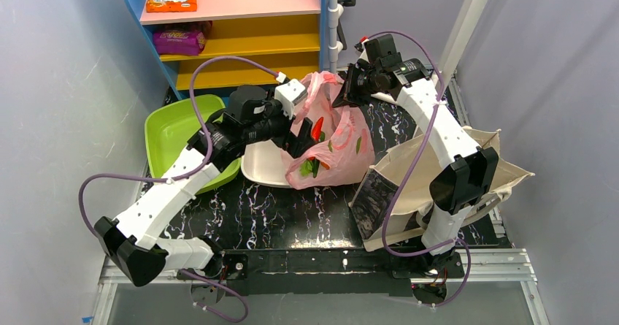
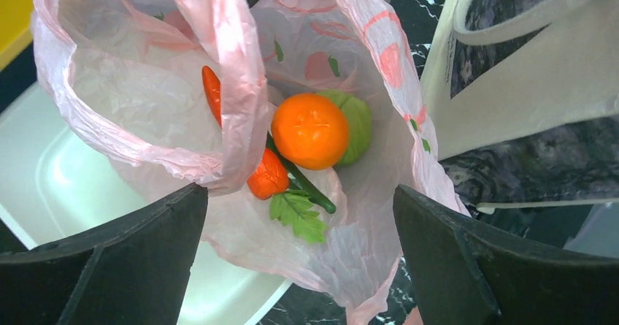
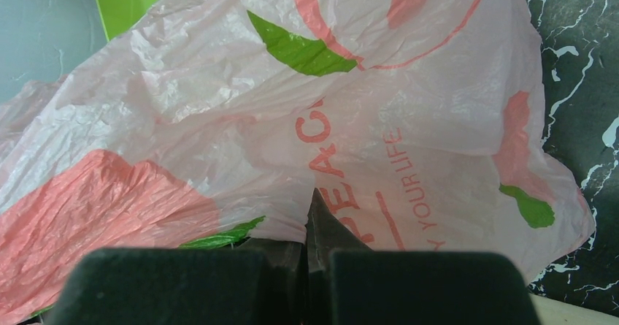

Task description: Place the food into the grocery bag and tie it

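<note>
- Left gripper [image 2: 298, 193] spread wide with nothing in it, poised over the open mouth of the grocery bag [image 2: 379, 62].
- Right gripper [image 3: 310, 259] clamped tight on a fold of the pink plastic at the bag's far rim.
- Inside the bag: orange fruit [image 2: 310, 130] touching the pale green vegetable [image 2: 359, 119], with a red piece [image 2: 267, 177] and a green leaf [image 2: 298, 217] just beside.
- Bag on the worktop [image 1: 292, 215], partly over a white tray [image 1: 261, 166], between a green tray [image 1: 171, 128] and a canvas tote [image 1: 412, 182].

Pink peach-print grocery bag [image 2: 241, 69]; orange fruit [image 2: 310, 130]; pale green cabbage [image 2: 358, 117].
</note>
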Robot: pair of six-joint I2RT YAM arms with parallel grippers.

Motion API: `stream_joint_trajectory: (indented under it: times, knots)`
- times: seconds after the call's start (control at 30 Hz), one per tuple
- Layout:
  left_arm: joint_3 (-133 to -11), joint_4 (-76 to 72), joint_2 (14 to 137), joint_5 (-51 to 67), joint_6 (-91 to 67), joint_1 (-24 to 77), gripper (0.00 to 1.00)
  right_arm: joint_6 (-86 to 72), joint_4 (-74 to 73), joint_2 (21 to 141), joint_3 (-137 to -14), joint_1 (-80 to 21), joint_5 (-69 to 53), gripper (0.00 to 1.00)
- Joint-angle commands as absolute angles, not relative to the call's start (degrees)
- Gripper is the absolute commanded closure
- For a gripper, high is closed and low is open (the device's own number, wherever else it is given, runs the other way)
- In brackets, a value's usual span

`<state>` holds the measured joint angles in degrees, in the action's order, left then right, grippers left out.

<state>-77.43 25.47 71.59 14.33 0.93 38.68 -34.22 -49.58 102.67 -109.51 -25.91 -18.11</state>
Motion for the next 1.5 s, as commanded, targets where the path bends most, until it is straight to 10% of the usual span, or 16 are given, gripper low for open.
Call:
stream_joint_trajectory:
  times: [0.0, 0.8, 0.93, 1.2, 1.47]
  knots:
    - [-79.79, 26.91, 67.57, 15.96, 8.73, 39.16, 0.02, -33.55, -49.19, 99.76, -110.66, -26.02, -18.19, 0.99]
    - [-70.82, 12.47, 71.44, 17.92, 11.99, 39.21, 0.07, -33.4, -49.14, 98.69, -108.96, -26.02, -18.67, 0.99]
    - [-70.18, 10.57, 73.24, 18.59, 11.09, 39.21, 0.2, -33.4, -49.13, 98.73, -108.99, -26.02, -18.89, 0.99]
    - [-71.48, 10.18, 76.12, 17.99, 9.77, 39.24, 1.0, -32.74, -49.26, 98.32, -108.44, -26.02, -19.15, 0.99]
    - [-77.1, 21.28, 67.58, 23.85, 2.41, 39.68, 1.0, -33.95, -51.98, 97.65, -113.34, -25.99, -18.96, 0.99]
